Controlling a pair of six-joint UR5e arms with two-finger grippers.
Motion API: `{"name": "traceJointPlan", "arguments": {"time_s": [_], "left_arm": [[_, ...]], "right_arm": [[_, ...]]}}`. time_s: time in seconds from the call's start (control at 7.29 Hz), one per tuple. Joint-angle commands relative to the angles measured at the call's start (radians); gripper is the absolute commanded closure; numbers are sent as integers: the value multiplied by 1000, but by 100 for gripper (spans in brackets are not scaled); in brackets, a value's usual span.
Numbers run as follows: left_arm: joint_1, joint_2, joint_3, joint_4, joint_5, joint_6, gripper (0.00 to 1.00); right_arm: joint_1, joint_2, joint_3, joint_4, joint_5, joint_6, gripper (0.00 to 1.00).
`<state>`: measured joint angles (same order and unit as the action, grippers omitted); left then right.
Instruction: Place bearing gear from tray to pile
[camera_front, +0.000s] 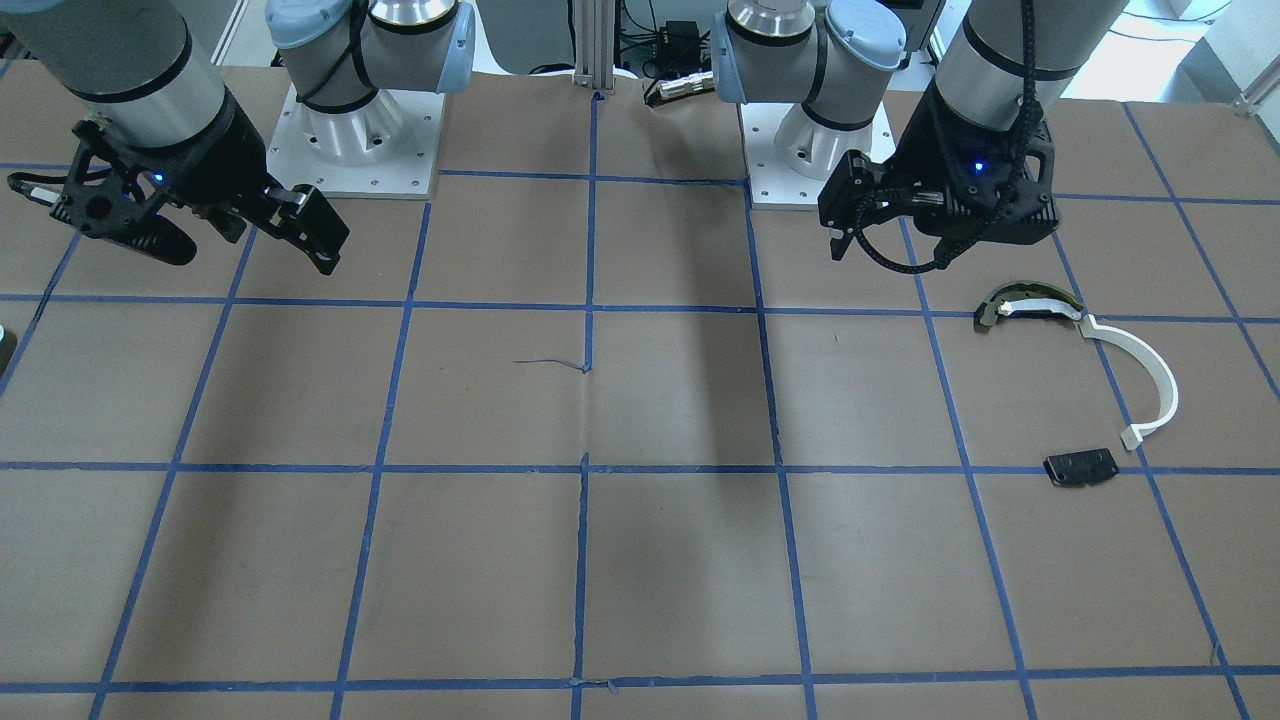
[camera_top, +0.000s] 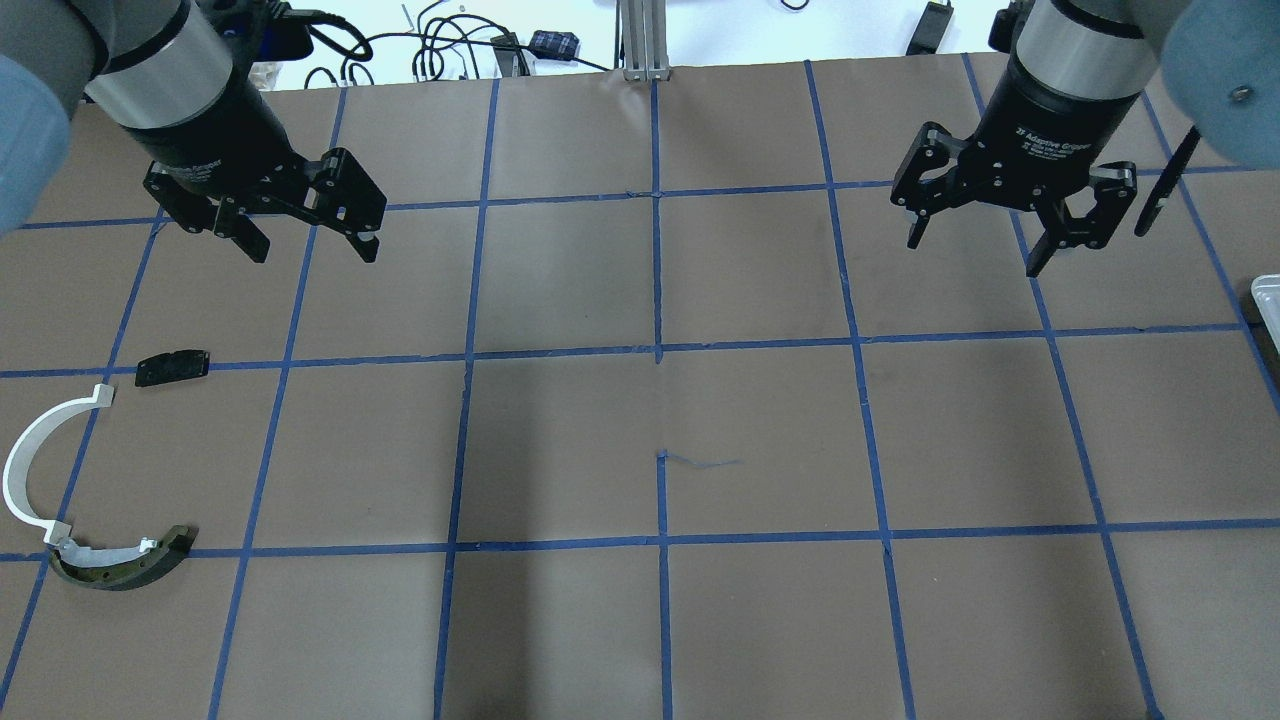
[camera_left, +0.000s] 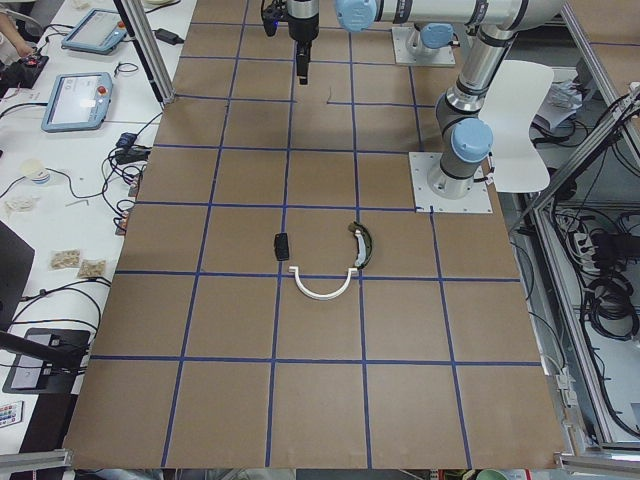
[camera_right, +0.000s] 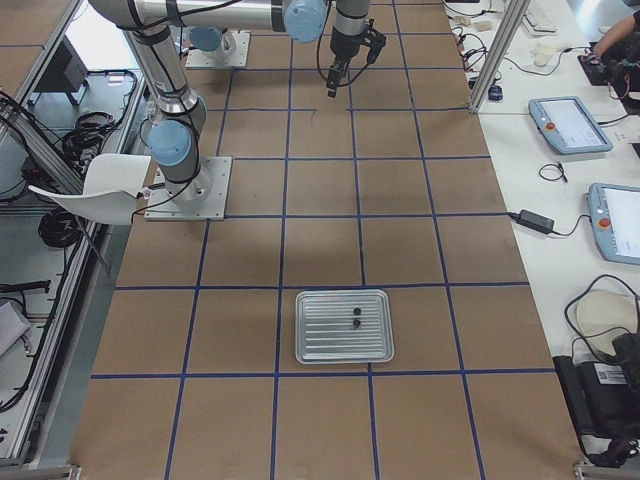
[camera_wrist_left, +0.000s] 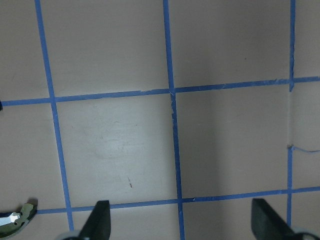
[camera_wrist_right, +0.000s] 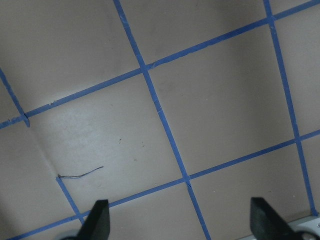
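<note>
The silver tray (camera_right: 345, 326) shows in the exterior right view, with two small dark parts (camera_right: 355, 319) on it; I cannot tell which is the bearing gear. The pile lies on the robot's left: a white curved arc (camera_top: 30, 465), a dark curved piece with pale trim (camera_top: 120, 565) and a small black plate (camera_top: 172, 367). My left gripper (camera_top: 305, 240) is open and empty, above the table beyond the pile. My right gripper (camera_top: 975, 250) is open and empty, above the table, away from the tray.
The table is brown paper with a blue tape grid (camera_top: 657, 350). A corner of the tray (camera_top: 1268, 300) shows at the overhead view's right edge. Arm bases (camera_front: 360, 130) stand at the table's robot side. Tablets and cables (camera_right: 570, 125) lie beside the table.
</note>
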<state>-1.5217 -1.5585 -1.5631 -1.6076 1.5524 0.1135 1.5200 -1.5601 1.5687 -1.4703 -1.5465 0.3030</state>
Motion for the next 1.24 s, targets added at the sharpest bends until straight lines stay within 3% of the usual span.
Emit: {"name": "traceJointPlan", "arguments": {"time_s": [0.0, 0.27, 0.55, 0.96, 1.1], "left_arm": [[0, 0, 0, 0, 0, 0, 0], [0, 0, 0, 0, 0, 0, 0], [0, 0, -2, 0, 0, 0, 0], [0, 6, -2, 2, 0, 0, 0], [0, 6, 0, 2, -1, 0, 0]], "right_arm": [[5, -6, 2, 1, 0, 2, 0], [-24, 3, 4, -4, -16, -28, 0], [-180, 6, 2, 4, 35, -115, 0], [-473, 57, 4, -28, 0, -711, 0], [-550, 104, 4, -115, -94, -845, 0]]}}
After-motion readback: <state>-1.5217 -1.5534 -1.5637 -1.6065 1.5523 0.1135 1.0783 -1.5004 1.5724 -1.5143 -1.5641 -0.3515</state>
